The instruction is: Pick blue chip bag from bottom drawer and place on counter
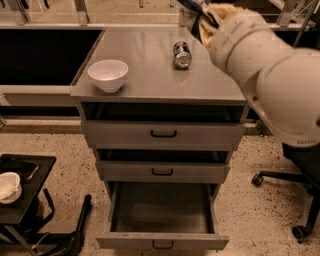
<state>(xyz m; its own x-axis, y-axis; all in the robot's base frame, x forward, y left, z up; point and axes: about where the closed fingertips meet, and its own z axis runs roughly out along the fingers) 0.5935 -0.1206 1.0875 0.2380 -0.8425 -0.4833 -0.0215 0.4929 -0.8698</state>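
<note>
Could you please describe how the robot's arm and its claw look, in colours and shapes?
The arm is cream-white, thick and rounded, with smooth bulging segments and no visible cables. The claw, at the view's top edge, looks yellowish, with the dark chip bag held in it.

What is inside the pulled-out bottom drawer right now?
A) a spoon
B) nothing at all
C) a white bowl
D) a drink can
B: the bottom drawer shows only its bare floor; the bowl and can sit on the counter, and the gripper is up at the picture's top edge, high above the counter's near edge.
</note>
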